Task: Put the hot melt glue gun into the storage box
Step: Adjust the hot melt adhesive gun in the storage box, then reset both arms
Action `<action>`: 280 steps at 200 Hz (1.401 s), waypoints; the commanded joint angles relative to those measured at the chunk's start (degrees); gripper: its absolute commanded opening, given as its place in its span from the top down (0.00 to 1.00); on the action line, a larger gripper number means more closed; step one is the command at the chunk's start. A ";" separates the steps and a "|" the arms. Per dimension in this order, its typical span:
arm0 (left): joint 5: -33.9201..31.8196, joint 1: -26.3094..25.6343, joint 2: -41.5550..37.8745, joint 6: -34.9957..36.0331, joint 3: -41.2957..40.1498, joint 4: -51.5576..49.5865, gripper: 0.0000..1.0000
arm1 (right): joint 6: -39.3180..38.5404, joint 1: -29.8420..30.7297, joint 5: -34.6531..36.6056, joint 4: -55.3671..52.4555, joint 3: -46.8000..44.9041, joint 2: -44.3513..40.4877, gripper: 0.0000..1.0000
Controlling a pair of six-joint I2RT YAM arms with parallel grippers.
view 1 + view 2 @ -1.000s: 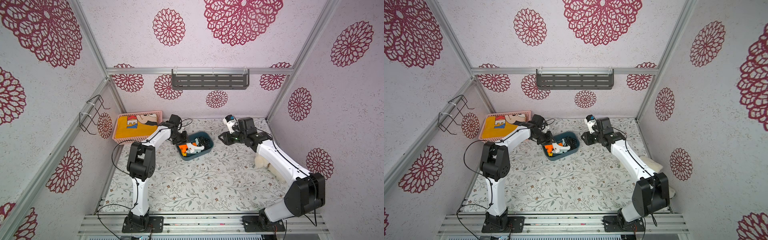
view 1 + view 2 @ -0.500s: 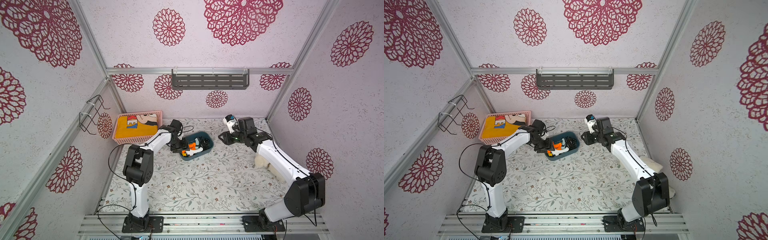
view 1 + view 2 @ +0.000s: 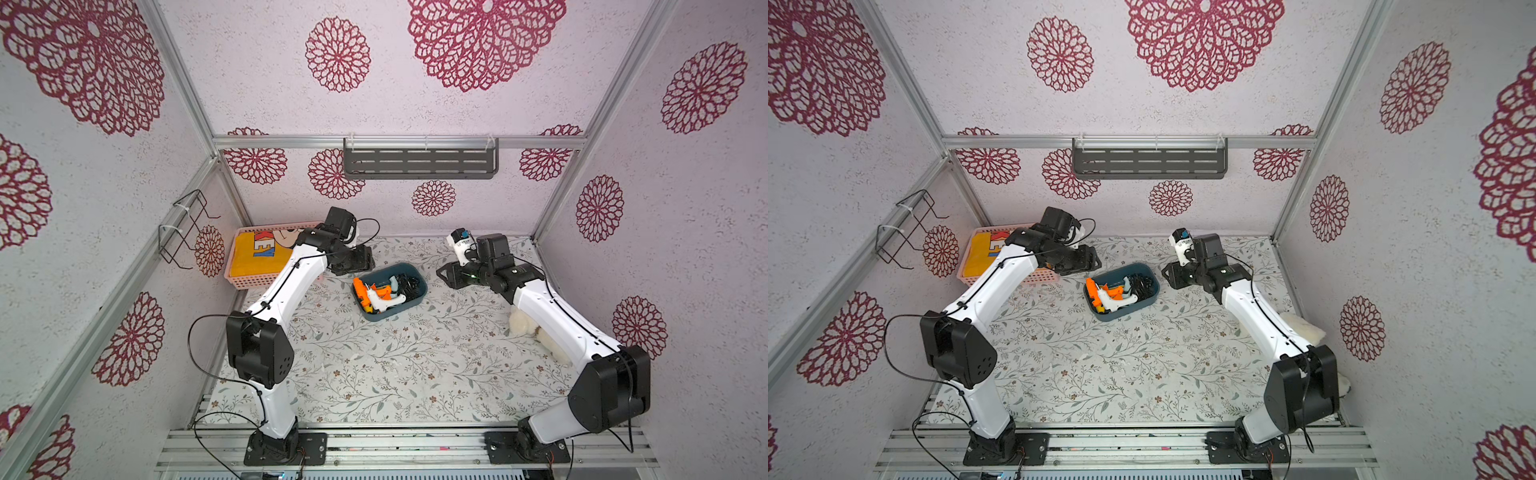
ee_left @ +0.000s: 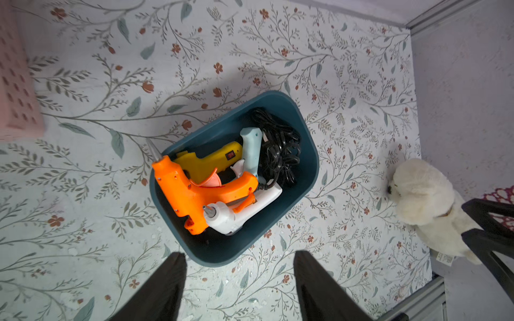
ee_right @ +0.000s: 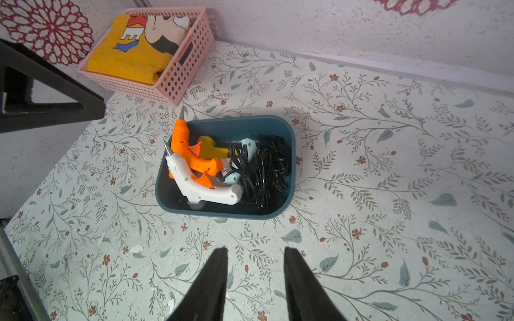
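Note:
The storage box [image 3: 409,309] [image 3: 1138,311], a dark teal tub, sits mid-table toward the back. Several glue guns lie piled inside it. An orange hot melt glue gun [image 4: 194,191] [image 5: 180,144] lies on top, its nozzle poking over the rim. With it are a white one [image 4: 239,214], a yellow one [image 4: 211,161], a pale blue one [image 4: 250,150] and tangled black cords [image 4: 278,155]. My left gripper [image 4: 238,254] [image 3: 361,262] hovers open and empty just off the box's rim [image 4: 308,155]. On the box's other side, my right gripper [image 5: 255,248] [image 3: 442,274] stands open and empty.
A pink lattice basket [image 3: 257,282] [image 5: 178,83] holding folded yellow cloth stands at the back left, close behind my left wrist. A white plush toy [image 3: 521,326] [image 4: 422,191] lies by the right wall under my right arm. A grey shelf [image 3: 419,162] hangs on the back wall.
My left gripper dipped to the box, opened its jaws and drew back up off the rim, leaving the orange glue gun in the box. The right arm has stayed put.

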 commanded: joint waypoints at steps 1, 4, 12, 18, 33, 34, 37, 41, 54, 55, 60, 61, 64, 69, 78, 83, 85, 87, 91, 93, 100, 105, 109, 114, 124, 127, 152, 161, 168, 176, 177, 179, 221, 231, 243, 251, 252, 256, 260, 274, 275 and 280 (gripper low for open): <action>-6.20 1.89 -3.97 -0.56 -5.31 2.94 0.33 | 3.49 -2.46 2.91 6.55 -1.01 -4.40 0.59; -7.02 2.13 -4.79 -0.84 -6.39 3.98 0.33 | 3.83 -2.83 3.79 7.58 -1.84 -4.99 0.58; -10.38 2.52 -7.41 -1.22 -10.15 7.43 0.30 | 4.36 -3.68 6.74 11.53 -4.77 -6.98 0.55; -12.95 2.91 -9.67 -1.78 -13.24 10.57 0.28 | 4.12 -4.48 8.84 15.39 -7.62 -8.80 0.53; -18.96 4.02 -15.48 -2.06 -21.34 18.78 0.22 | 1.99 -5.97 15.93 27.03 -16.43 -13.98 0.40; -19.49 4.06 -15.85 -1.99 -22.14 19.31 0.22 | 1.79 -6.01 16.77 27.71 -16.98 -14.27 0.38; -20.76 4.32 -16.85 -2.01 -23.71 20.82 0.21 | 1.27 -6.03 18.47 30.35 -18.95 -15.25 0.34; -22.26 4.58 -18.26 -1.95 -25.79 23.00 0.20 | 0.30 -6.19 20.98 33.82 -21.72 -16.49 0.29; -26.56 6.15 -22.33 -1.77 -32.85 29.00 0.16 | -5.37 -6.63 25.91 47.51 -31.84 -19.69 0.23; -26.84 6.40 -22.57 -1.80 -33.48 29.34 0.16 | -5.80 -6.69 26.24 48.63 -32.51 -19.90 0.22; -27.65 7.26 -23.86 -1.66 -35.56 31.18 0.15 | -7.84 -6.89 27.66 53.77 -36.48 -20.83 0.20; -27.87 7.43 -24.13 -1.53 -36.20 31.49 0.15 | -8.18 -6.91 27.82 54.44 -37.16 -20.91 0.20; -28.33 7.88 -24.85 -1.34 -37.28 32.58 0.14 | -8.68 -7.46 27.80 56.06 -38.56 -21.15 0.19; -29.12 8.64 -26.04 -0.96 -39.24 34.23 0.13 | -8.27 -8.76 28.20 57.06 -40.04 -20.95 0.14; -30.03 10.14 -28.07 0.30 -42.49 37.17 0.11 | -7.08 -10.48 30.65 57.62 -41.93 -20.14 0.01; -31.65 10.62 -29.05 0.94 -44.23 38.81 0.10 | -7.00 -11.21 31.71 59.14 -43.36 -19.93 0.01; -32.35 10.78 -29.40 1.25 -44.95 39.35 0.09 | -7.01 -11.50 31.99 59.92 -44.17 -19.90 0.01; -33.16 10.88 -29.75 1.59 -45.50 39.90 0.08 | -6.97 -11.79 32.14 60.82 -44.83 -19.81 0.01; -35.28 11.01 -30.33 2.27 -46.44 40.97 0.07 | -6.72 -12.49 32.03 62.74 -46.26 -19.73 0.01; -36.53 11.03 -30.60 2.51 -47.10 41.41 0.06 | -6.48 -12.80 32.09 63.46 -47.04 -19.68 0.01; -40.95 11.04 -31.33 3.68 -48.88 43.30 0.05 | -5.39 -14.00 32.48 66.57 -49.23 -19.23 0.01; -43.90 11.03 -31.63 4.80 -50.30 44.72 0.04 | -4.58 -14.75 32.85 68.64 -50.60 -18.87 0.01; -45.48 11.03 -32.01 5.81 -51.05 45.71 0.03 | -4.02 -15.18 33.07 70.28 -51.71 -18.43 0.01; -47.24 11.10 -32.35 7.28 -52.16 46.73 0.01 | -3.58 -15.65 33.22 72.29 -52.92 -17.86 0.01; -48.78 11.44 -32.72 9.83 -54.47 48.93 0.01 | -2.87 -16.07 33.51 75.93 -55.03 -16.38 0.01; -49.14 11.61 -32.81 9.93 -55.07 49.42 0.01 | -2.83 -16.07 33.47 76.63 -55.47 -15.88 0.01; -49.02 13.46 -33.80 6.39 -58.97 51.38 0.02 | -1.73 -16.07 32.52 81.39 -58.86 -12.37 0.01; -48.65 13.90 -34.58 4.91 -60.42 52.46 0.02 | -2.47 -16.00 32.68 81.16 -59.46 -12.06 0.01; -48.45 14.06 -35.19 4.41 -61.82 53.96 0.02 | -2.33 -15.99 33.33 82.15 -60.49 -11.72 0.01; -48.63 14.32 -35.80 4.34 -63.69 56.48 0.02 | -2.06 -16.05 33.31 83.93 -61.94 -11.07 0.01; -48.64 14.35 -35.90 4.33 -63.97 56.88 0.02 | -2.12 -16.06 33.24 84.20 -62.11 -10.88 0.01; -48.66 14.48 -35.97 4.38 -64.49 57.73 0.02 | -2.17 -16.07 33.11 84.78 -62.39 -10.63 0.01; -47.64 17.33 -30.72 7.67 -71.48 76.27 0.02 | -2.98 -16.43 31.50 95.24 -62.81 -0.58 0.01; -44.60 18.04 -27.92 9.52 -69.77 76.67 0.02 | -3.85 -16.43 30.14 98.68 -63.61 1.73 0.01; -45.35 17.85 -24.86 11.80 -67.62 74.54 0.01 | -4.55 -16.09 29.96 100.64 -64.38 2.27 0.01; -45.99 17.81 -24.10 13.08 -69.19 77.94 0.01 | -4.33 -16.10 29.90 100.29 -64.38 2.14 0.01; -46.10 17.85 -24.11 13.14 -69.40 78.29 0.02 | -4.31 -16.09 29.91 100.38 -64.43 2.14 0.01; -46.11 18.17 -23.97 13.06 -70.42 79.93 0.02 | -4.29 -16.13 29.89 100.54 -64.41 2.22 0.01; -45.83 18.65 -23.89 12.87 -71.42 81.77 0.02 | -4.27 -16.08 29.86 100.48 -64.34 2.23 0.01; -43.79 21.05 -23.36 11.55 -74.46 87.61 0.02 | -4.28 -16.09 29.86 100.42 -64.30 2.22 0.01; -43.68 21.27 -23.35 11.49 -74.50 87.78 0.02 | -4.29 -16.08 29.89 100.40 -64.34 2.18 0.01; -42.68 22.00 -23.43 11.35 -74.13 86.70 0.01 | -4.36 -16.10 29.90 100.27 -64.31 2.20 0.01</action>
